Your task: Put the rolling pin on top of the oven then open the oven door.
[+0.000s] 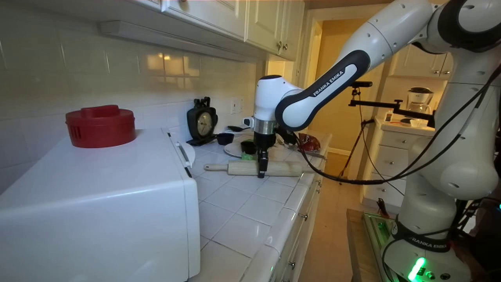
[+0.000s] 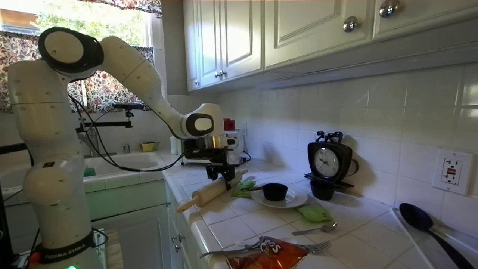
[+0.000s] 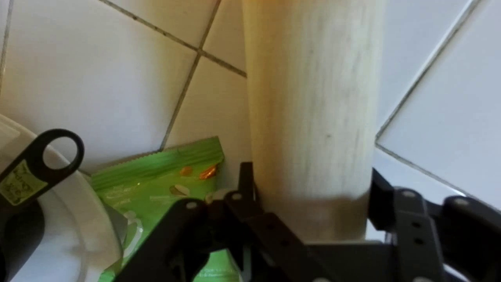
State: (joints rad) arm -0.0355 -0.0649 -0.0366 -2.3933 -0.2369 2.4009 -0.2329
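The pale wooden rolling pin [image 1: 242, 168] lies on the tiled counter in both exterior views [image 2: 209, 193]. In the wrist view its barrel [image 3: 313, 109] runs up from the jaws. My gripper [image 1: 262, 174] points straight down over the barrel, its fingertips near the tiles. In the wrist view [image 3: 311, 188] its pads lie against both sides of the barrel. The white oven [image 1: 98, 203] stands apart from the pin, and its side shows in an exterior view [image 2: 239, 138]. The oven door [image 1: 192, 227] is seen edge-on, upright and shut; elsewhere the arm partly hides it.
A red round container [image 1: 100, 127] sits on the oven top. Beside the pin are a green packet [image 3: 156, 188] and a white plate [image 2: 295, 200] with a small black pan [image 2: 275, 191]. A black clock [image 2: 325, 162], cutlery [image 2: 313, 228] and a red chip bag [image 2: 278, 254] are nearby.
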